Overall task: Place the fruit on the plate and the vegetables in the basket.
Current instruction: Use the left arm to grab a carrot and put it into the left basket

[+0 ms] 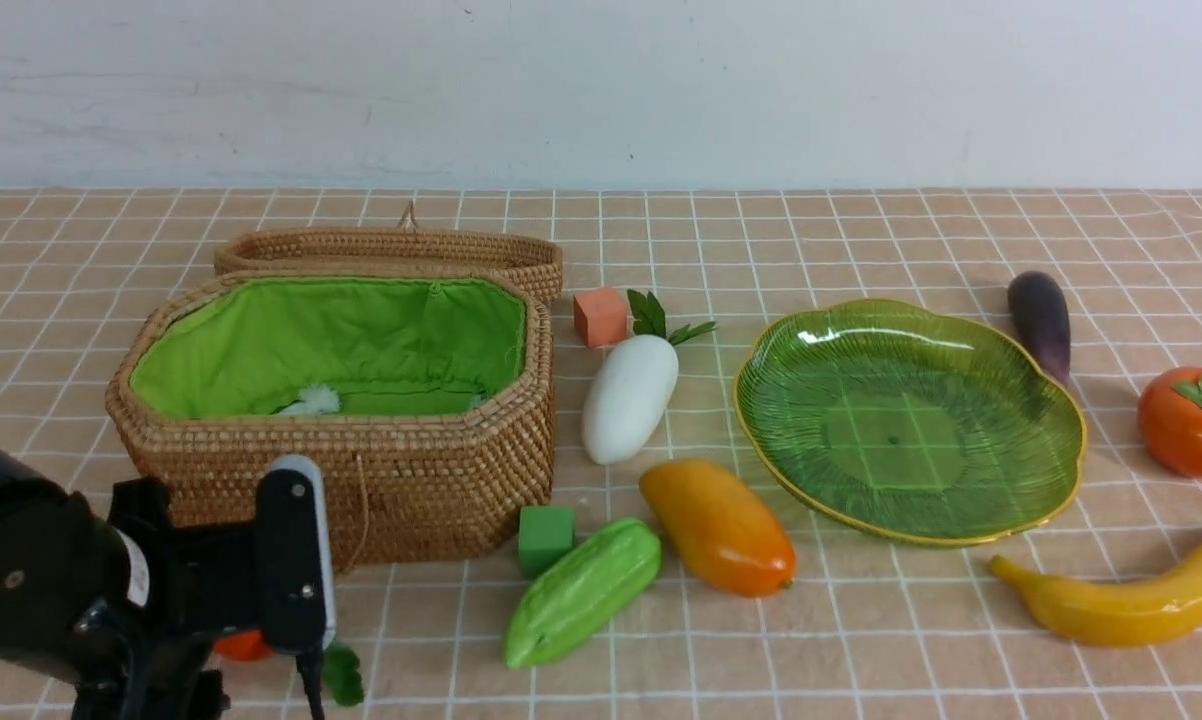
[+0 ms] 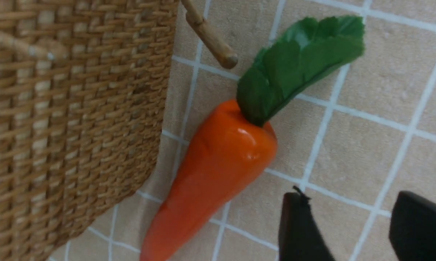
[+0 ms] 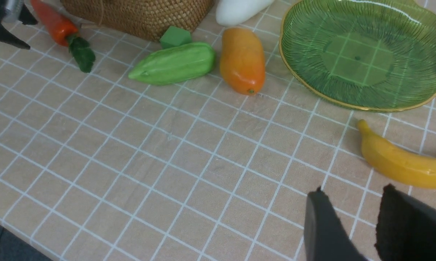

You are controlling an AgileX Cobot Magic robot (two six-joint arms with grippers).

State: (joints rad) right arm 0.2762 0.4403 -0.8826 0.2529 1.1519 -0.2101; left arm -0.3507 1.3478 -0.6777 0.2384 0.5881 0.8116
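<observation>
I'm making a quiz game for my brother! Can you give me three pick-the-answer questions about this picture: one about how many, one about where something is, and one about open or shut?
1. How many things lie on the plate?
A) none
B) one
C) three

2. Where is the carrot?
A) on the plate
B) on the table, beside the basket
C) inside the basket

3. How is the basket's lid?
A) shut
B) open, laid back behind the basket
C) lying on the plate

Answers:
1 A, because the plate is bare.
2 B, because the carrot lies on the table next to the wicker wall.
3 B, because you can see right into the basket and the lid sits behind it.
</observation>
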